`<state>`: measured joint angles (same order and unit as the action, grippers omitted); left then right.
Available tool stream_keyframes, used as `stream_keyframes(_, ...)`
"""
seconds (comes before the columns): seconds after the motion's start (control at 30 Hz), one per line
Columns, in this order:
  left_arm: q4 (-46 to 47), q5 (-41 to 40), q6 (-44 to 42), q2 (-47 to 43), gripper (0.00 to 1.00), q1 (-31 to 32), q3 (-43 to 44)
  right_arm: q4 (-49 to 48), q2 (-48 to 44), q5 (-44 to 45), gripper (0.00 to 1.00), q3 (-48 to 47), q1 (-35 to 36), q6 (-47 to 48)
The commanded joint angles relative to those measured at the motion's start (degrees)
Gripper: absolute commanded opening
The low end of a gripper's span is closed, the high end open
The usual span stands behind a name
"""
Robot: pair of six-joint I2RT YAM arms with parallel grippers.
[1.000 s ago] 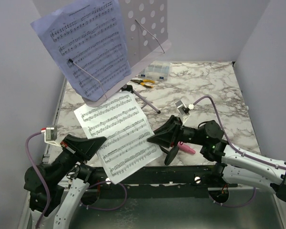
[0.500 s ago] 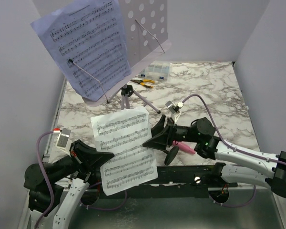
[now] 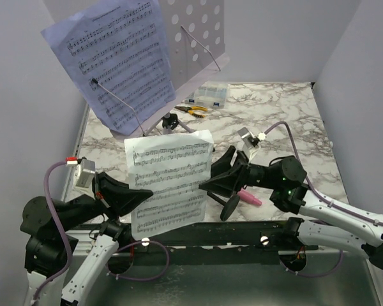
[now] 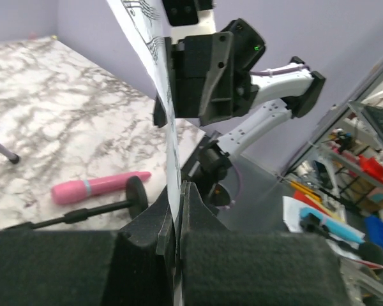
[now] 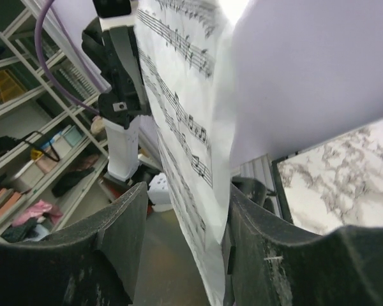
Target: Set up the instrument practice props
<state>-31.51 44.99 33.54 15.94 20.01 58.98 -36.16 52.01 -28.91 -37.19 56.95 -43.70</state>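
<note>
Sheet handling in mid-air: white sheet [image 3: 169, 185] upright above the near edge of the worktop [image 3: 274, 121], pinched at its lower left edge by the left claw [image 3: 147, 191], clamped tight. Right claw [image 3: 205, 185] parted around the opposite edge, not yet gripping. Best to close there gently, carry without buckling, and aim for the bare half of the lilac stand plate [image 3: 201, 32] beside the lavender sheet [image 3: 115, 57]. Pink microphone [image 3: 249, 198] lying flat beneath. Marbled surface; plain lilac walls [image 3: 293, 38] on three sides; pliers [image 3: 193, 109] and clear box [image 3: 210, 94] at the back.
</note>
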Motion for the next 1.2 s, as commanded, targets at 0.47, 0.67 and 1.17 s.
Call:
stream_keyframes(0.47,3.35,-17.05,-17.3,17.45,0.0,1.42,18.49,30.95,5.71,36.52,0.53,-31.45,0.19,30.98)
stream_keyframes(0.67,5.34,-13.7,-19.37,29.9,0.0,0.62,33.22,29.86,10.69,43.26,0.56,-41.13,0.15,42.08)
stream_keyframes(1.17,5.34,-22.59,-21.92,47.52,0.0,-1.55,57.89,40.08,28.35,23.18,0.51,-66.45,-17.36,48.28)
